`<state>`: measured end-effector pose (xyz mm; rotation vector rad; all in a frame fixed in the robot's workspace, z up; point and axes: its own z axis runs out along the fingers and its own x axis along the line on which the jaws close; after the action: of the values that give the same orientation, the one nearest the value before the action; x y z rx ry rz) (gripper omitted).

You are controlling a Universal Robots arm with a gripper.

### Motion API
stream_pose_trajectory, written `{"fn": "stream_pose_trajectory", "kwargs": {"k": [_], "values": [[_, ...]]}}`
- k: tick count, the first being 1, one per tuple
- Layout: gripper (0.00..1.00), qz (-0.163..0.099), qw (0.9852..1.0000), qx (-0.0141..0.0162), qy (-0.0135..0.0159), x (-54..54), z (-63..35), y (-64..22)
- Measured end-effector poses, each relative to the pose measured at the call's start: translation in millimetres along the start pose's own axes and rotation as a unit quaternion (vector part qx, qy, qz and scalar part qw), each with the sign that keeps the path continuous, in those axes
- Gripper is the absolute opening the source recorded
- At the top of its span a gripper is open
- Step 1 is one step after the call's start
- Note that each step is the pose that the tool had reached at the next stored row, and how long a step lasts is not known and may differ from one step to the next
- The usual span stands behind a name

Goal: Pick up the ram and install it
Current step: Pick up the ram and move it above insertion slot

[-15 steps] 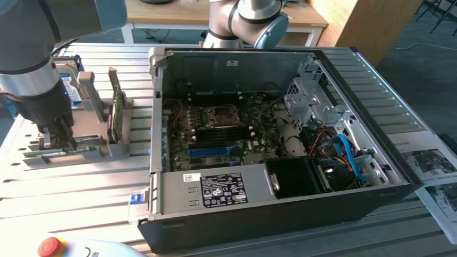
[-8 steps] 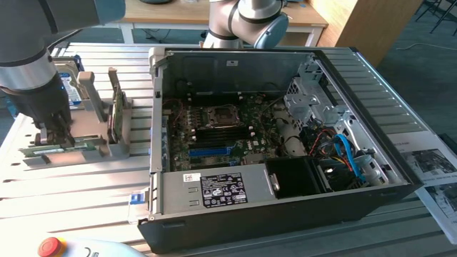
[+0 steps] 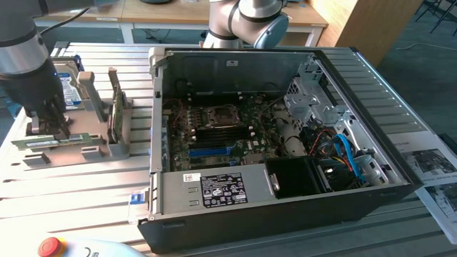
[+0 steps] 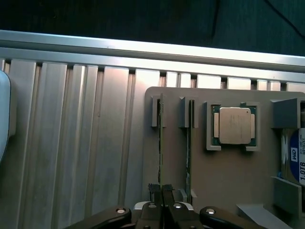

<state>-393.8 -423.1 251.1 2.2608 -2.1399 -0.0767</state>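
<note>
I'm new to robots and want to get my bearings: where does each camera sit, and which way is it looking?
Exterior view: off the arm and raised, looking down over the slatted table at the open computer case; the arm reaches down at the exterior view's left.
Wrist view: on the arm's wrist, looking down past the gripper, shut on a memory stick lifted clear of its slots in the grey holder.
Shared: the holder, the memory stick, the blue-labelled hard drive and the table.
</note>
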Motion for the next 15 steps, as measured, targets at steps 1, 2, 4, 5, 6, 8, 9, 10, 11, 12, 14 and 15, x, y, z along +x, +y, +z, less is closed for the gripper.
{"fn": "stream_pose_trajectory", "kwargs": {"k": [1,2,4,5,6,8,9,10,11,12,14,15], "values": [[0.12,0.0,1.0,0.0,0.0,-0.1,-3.4,0.2],[0.12,0.0,1.0,0.0,0.0,-0.1,-6.8,0.3],[0.12,0.0,1.0,0.0,0.0,-0.3,-17.3,0.9],[0.12,0.0,1.0,0.0,0.0001,-0.3,-20.7,1.1],[0.12,0.0,1.0,0.0,0.0001,-0.4,-23.8,1.2],[0.12,0.0,1.0,0.0,0.0002,-0.5,-29.8,1.5],[0.12,0.0,1.0,0.0,0.0003,-0.5,-33.0,1.7],[0.12,0.0,1.0,0.0,0.0004,-0.6,-36.1,1.9],[0.12,0.001,1.0,0.0,0.0005,-0.6,-39.3,2.0],[0.12,0.001,1.0,0.0,0.0006,-0.7,-42.7,2.2],[0.12,0.001,1.0,0.0,0.0007,-0.8,-49.3,2.5],[0.12,0.001,1.0,0.0,0.0008,-0.9,-52.7,2.7]]}}
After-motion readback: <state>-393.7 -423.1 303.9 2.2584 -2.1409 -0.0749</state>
